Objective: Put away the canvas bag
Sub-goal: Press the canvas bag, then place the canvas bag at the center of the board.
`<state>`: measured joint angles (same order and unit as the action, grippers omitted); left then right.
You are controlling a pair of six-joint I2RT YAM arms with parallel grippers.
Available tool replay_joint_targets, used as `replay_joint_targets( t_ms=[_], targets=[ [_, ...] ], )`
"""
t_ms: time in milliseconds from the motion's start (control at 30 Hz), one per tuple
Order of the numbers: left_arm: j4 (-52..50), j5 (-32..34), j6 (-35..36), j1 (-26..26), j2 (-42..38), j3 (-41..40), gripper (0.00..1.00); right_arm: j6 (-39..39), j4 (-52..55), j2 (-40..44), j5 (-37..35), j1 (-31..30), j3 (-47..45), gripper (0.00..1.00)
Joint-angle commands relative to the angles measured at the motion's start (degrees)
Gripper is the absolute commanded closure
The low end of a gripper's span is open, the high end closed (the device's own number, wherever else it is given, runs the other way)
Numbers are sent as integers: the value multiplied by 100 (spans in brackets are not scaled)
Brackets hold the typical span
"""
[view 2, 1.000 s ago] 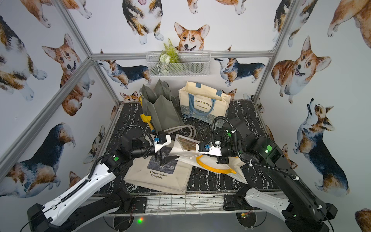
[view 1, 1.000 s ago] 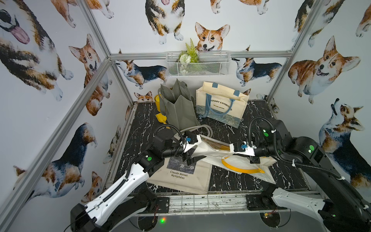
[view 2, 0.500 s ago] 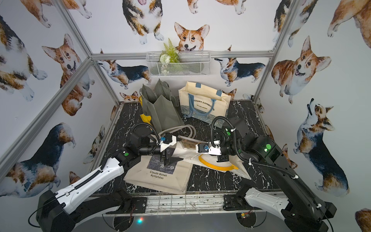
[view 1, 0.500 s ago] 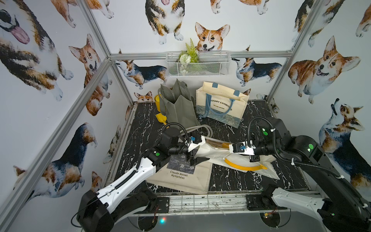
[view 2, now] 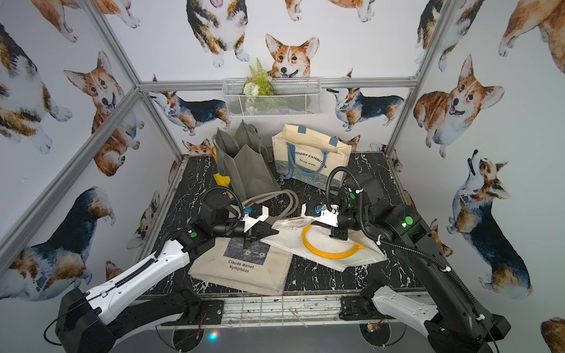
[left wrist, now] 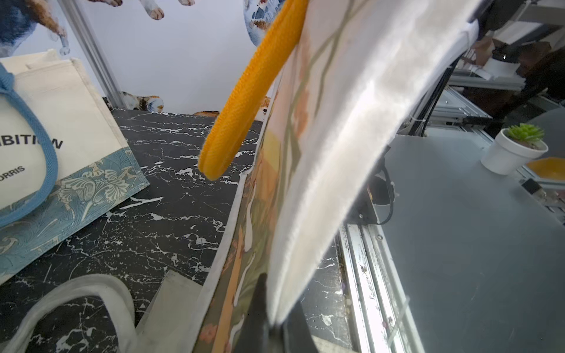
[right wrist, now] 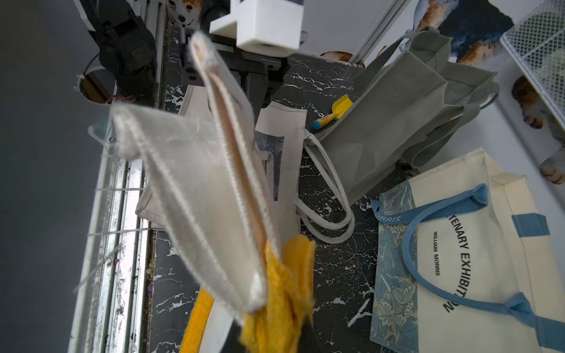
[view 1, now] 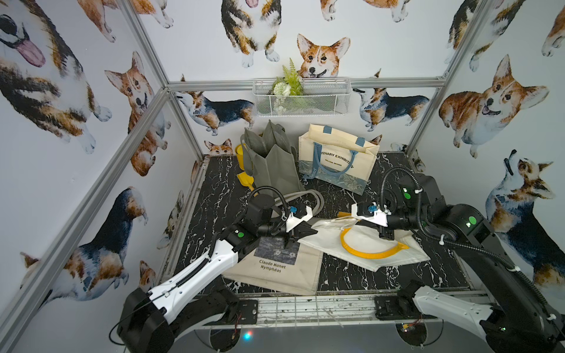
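Observation:
The canvas bag (view 1: 367, 244) is white with a yellow handle (view 1: 370, 252) and hangs slack between my two grippers, held clear of the black marble table (view 1: 214, 195). My left gripper (view 1: 312, 231) is shut on the bag's left corner; in the left wrist view the dark fingers (left wrist: 260, 305) pinch the white cloth (left wrist: 336, 122). My right gripper (view 1: 347, 217) is shut on the bag's rim where the yellow handle (right wrist: 284, 290) is sewn on. The same grips show in a top view, on the left (view 2: 275, 231) and on the right (view 2: 305, 218).
A flat cream Monet tote (view 1: 281, 269) lies under my left gripper. A grey bag (view 1: 272, 165) and a cream tote with blue handles (view 1: 336, 162) stand at the back. A yellow toy shovel (view 1: 244, 180) lies beside the grey bag. A wire basket (view 1: 301, 97) hangs on the back wall.
My left gripper has moved right to the bag's corner and gone from open to shut on it. The right gripper has kept its hold and pulled the rim slightly toward the back.

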<state>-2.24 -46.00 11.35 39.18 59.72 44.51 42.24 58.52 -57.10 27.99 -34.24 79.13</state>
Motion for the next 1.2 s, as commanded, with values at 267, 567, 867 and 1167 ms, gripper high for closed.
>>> replay_joint_targets(
  t_ms=[267, 567, 867, 1167],
  targets=[
    [732, 692, -3749, -156, -667, -299, 100, -1900, -1638, 6, 868, 987, -879, 41],
    [-125, 858, -5230, -691, -823, -338, 100, -2764, -2364, 291, 753, 1299, -978, 14],
    [-501, -174, -6335, -1706, -563, -417, 100, -3495, -2222, 698, 268, 1323, -1550, 14],
    [-1945, -417, -6111, -2342, -322, -101, 100, -5611, -3108, 1164, 127, 1323, -3165, 13]
  ],
)
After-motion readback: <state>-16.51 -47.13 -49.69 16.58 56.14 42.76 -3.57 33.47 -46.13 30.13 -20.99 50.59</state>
